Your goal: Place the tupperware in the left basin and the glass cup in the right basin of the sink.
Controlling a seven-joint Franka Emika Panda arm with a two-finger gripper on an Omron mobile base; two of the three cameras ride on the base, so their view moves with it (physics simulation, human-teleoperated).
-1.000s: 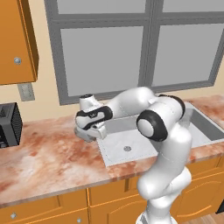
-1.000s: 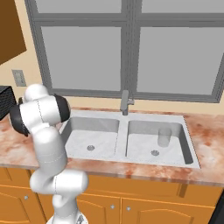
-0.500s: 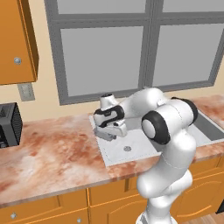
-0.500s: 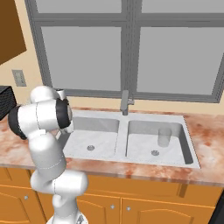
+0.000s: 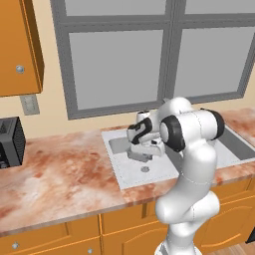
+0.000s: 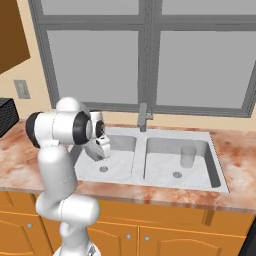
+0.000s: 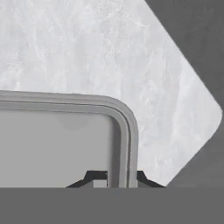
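Note:
My gripper [image 5: 145, 148] is shut on the rim of the tupperware [image 5: 141, 156], a small shallow grey tray, and holds it low over the left basin [image 5: 128, 172] of the sink. In the hand view the tupperware [image 7: 57, 140] lies at lower left, and my gripper [image 7: 117, 177] pinches its right wall above the basin's pale marbled floor [image 7: 87, 52]. From the right base view my gripper [image 6: 102, 150] hangs over the left basin [image 6: 120, 167]. The glass cup [image 6: 187, 156] stands upright in the right basin [image 6: 162, 170].
A grey faucet [image 6: 143, 116] rises at the sink's centre divider. The round drain [image 5: 145, 169] sits below the tray. A black appliance [image 5: 10, 142] stands on the marbled counter [image 5: 60, 169] at far left. A wooden wall cabinet [image 5: 20, 45] hangs above it.
The arm has swung right from the counter beside the sink, carrying the tupperware over the left basin and lower. The glass cup has not moved.

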